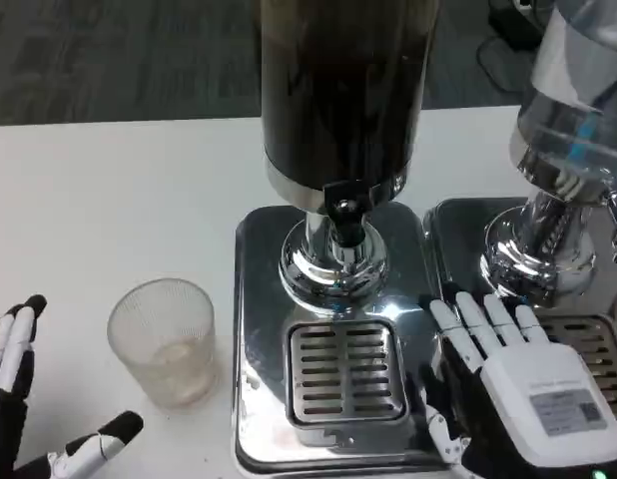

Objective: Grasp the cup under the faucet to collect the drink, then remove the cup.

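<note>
Ribbed clear plastic cup (163, 339); glossy chrome dispenser base (257, 299), matt white table (109, 200).

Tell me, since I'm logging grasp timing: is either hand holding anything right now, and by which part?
Nothing is held. The left hand is open beside the cup, not touching it. The right hand lies with fingers extended over the dispenser base.
</note>
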Robot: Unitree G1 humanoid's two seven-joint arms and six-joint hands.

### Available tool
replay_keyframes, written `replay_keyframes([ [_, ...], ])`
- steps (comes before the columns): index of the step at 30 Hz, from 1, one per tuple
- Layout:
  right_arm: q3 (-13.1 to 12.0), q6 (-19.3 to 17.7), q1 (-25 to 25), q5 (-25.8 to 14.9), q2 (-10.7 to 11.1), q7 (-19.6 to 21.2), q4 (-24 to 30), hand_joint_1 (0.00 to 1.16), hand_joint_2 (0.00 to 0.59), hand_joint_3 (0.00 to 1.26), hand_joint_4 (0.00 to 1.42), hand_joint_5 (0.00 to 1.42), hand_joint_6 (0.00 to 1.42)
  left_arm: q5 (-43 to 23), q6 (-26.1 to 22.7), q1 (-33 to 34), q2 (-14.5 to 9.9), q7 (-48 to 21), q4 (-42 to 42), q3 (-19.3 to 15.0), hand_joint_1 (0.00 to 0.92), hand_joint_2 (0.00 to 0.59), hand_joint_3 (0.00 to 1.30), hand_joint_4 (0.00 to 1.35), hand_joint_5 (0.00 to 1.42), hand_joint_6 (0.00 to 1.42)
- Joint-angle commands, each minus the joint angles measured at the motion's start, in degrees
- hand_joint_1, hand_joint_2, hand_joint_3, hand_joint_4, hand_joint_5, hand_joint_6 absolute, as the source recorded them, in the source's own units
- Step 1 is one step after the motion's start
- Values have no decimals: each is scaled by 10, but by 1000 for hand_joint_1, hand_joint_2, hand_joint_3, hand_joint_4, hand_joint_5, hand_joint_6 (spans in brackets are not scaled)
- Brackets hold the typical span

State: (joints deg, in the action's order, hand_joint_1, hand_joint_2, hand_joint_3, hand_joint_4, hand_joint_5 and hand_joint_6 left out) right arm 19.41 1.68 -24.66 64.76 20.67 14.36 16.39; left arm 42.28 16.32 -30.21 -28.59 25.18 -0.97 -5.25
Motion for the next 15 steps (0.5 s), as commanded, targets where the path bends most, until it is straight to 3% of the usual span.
replay_keyframes([
  [1,0,0,-6,-2,0,10,6,330,564,45,0,0,0,-2,1,-9,2,17,-10,-6,0,48,0,0,0,0],
  [15,6,16,1,3,-25,14,-6,274,571,34,0,0,0,-29,17,1,11,33,-47,-9,0,31,0,0,0,0],
])
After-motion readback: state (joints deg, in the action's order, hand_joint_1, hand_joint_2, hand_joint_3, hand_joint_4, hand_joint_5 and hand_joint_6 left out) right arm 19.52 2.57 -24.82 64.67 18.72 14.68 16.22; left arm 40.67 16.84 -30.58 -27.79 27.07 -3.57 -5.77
